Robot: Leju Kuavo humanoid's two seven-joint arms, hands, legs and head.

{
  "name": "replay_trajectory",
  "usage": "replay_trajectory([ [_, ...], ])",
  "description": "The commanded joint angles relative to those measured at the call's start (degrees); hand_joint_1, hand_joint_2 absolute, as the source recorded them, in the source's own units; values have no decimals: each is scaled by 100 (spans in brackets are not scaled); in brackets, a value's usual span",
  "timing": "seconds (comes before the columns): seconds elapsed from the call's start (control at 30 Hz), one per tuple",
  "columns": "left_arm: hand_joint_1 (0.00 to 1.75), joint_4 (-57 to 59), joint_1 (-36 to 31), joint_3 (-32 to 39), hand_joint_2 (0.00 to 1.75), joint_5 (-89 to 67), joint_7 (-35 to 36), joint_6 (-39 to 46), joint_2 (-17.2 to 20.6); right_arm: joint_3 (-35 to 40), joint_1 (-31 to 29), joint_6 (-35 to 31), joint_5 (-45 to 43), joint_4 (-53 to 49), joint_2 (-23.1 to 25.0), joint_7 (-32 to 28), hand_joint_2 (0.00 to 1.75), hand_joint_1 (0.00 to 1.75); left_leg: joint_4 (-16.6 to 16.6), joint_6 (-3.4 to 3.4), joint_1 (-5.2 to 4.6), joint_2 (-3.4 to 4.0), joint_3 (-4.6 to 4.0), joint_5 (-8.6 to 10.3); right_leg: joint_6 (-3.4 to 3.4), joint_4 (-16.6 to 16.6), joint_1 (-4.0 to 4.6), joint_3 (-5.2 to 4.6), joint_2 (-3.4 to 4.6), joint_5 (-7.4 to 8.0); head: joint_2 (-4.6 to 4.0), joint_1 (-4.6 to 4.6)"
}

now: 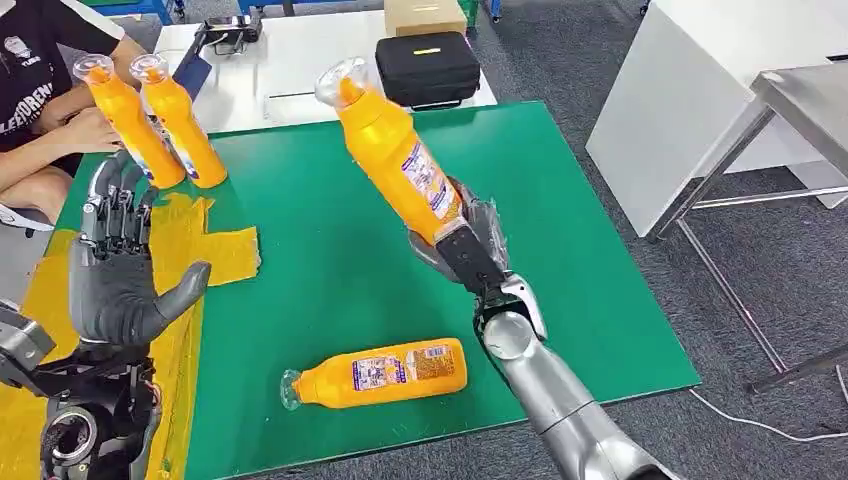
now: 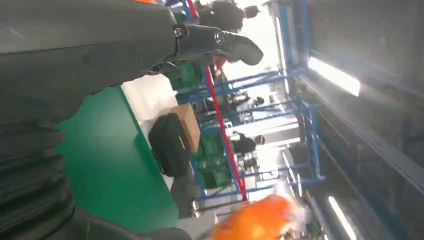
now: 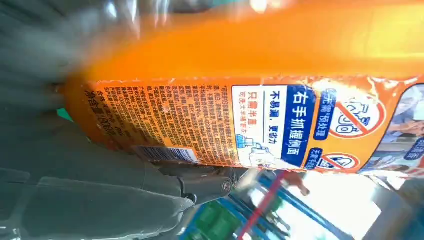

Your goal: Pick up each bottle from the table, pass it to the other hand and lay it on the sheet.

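Bottle (image 1: 395, 150) gripped at base by right robot hand (image 1: 462, 240), tilted above desk (image 1: 330, 270). Left robot hand (image 1: 120, 265) spread, empty. We judged: bring neck across slowly, release only after left closes.

The right arm (image 1: 560, 400) comes up from the near edge of the table and bends inward. Its right hand (image 1: 465, 245) is raised and its fingers are wrapped around the base of an orange bottle (image 1: 395, 150), which tilts. The left hand (image 1: 120, 270) is lifted near the left edge, palm up, fingers apart, holding nothing.
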Motion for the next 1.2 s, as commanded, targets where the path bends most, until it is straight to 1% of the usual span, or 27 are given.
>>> replay_trajectory([
  [0.03,0,584,-511,-697,175,-58,161,-82,399,-115,213,-160,-423,-862,-81,-199,175,175,-3,-6,1,-18,10,-1,-8,-2,0,17,-4,-8,0,0],
  [0.1,0,646,-538,-827,175,-42,256,-167,486,-67,220,-71,-569,-882,-84,-307,175,175,-6,-10,-1,-17,34,-10,-14,-3,-4,38,8,-18,0,2],
  [0.13,0,695,-573,-926,175,-25,317,-251,539,5,212,175,-809,-885,-98,-394,175,175,-6,-8,0,-9,26,-7,-10,-4,-3,29,11,-12,0,0],
  [0.17,0,760,-634,-1039,175,-50,334,-321,578,106,189,623,-1177,-876,-149,-505,175,175,-6,-6,0,-8,19,-5,-8,-3,-2,22,9,-9,0,2],
  [0.27,0,799,-662,-1066,175,-47,331,-321,556,114,180,638,-1189,-834,-149,-515,175,175,-4,-5,1,-8,11,-1,-6,-3,-1,13,6,-6,0,0],
  [0.3,0,799,-662,-1066,175,-47,331,-321,556,114,180,638,-1189,-834,-149,-515,175,175,-4,-7,1,-7,27,-9,-10,-4,-1,30,14,-13,0,2],
  [0.37,0,799,-662,-1066,175,-47,331,-321,556,114,180,638,-1189,-834,-149,-515,175,175,-3,-5,1,-3,14,-4,-6,-3,-1,16,12,-6,0,2],
  [0.4,0,799,-662,-1066,175,-47,331,-321,556,114,180,638,-1189,-834,-149,-515,175,175,-4,-7,0,-4,29,-9,-10,-3,-3,31,19,-13,0,0],
  [0.5,0,799,-662,-1066,175,-47,331,-321,556,114,180,638,-1189,-834,-149,-515,175,175,-3,-4,0,-2,9,-1,-5,-2,-1,11,11,-3,0,2],
  [0.57,0,832,-746,-1192,175,-41,353,-481,617,323,102,1111,-1298,-799,-297,-783,175,175,-6,-9,-1,-1,36,-11,-13,-5,-4,37,26,-13,2,2],
  [0.67,0,904,-872,-1366,175,-63,364,-591,614,501,5,1676,-1414,-642,-353,-952,175,175,-2,-5,1,-7,12,-2,-7,-2,0,16,10,-6,0,2],
  [0.7,0,915,-912,-1430,175,-70,368,-613,602,590,-50,1817,-1344,-570,-360,-977,175,175,-3,-7,0,-9,22,-6,-10,-2,-2,26,13,-10,2,0],
  [0.77,0,904,-960,-1521,175,-79,379,-655,593,762,-153,1995,-1161,-458,-343,-964,175,175,-2,-5,1,1,11,-4,-6,-2,0,13,16,-4,0,2],
  [0.8,0,892,-967,-1555,175,-73,387,-682,597,787,-178,2026,-1114,-426,-315,-945,175,175,-2,-7,0,3,23,-9,-9,-2,-2,25,25,-9,0,2],
  [0.93,0,801,-930,-1682,175,-11,419,-791,604,935,-280,2173,-998,-308,-230,-895,175,175,-1,-6,1,5,17,-6,-8,-1,0,18,23,-6,0,2],
  [1.03,0,774,-934,-1750,175,-11,426,-811,593,1063,-312,2250,-930,-276,-171,-888,175,175,-3,-12,1,17,51,-21,-17,-4,-3,51,52,-17,2,0],
  [1.07,0,790,-956,-1772,175,-11,430,-820,593,1106,-305,2270,-911,-285,-162,-890,175,175,-2,-9,0,14,31,-13,-12,-1,-2,30,41,-10,0,2],
  [1.13,0,840,-990,-1771,175,32,503,-814,561,1242,-309,2366,-825,-310,-184,-908,175,175,-5,-12,1,8,44,-16,-16,-4,-2,45,41,-16,2,2],
  [1.2,0,859,-996,-1760,175,61,529,-816,533,1337,-331,2405,-754,-299,-200,-922,175,175,-5,-8,0,5,27,-9,-11,-3,-2,30,27,-10,0,2],
])
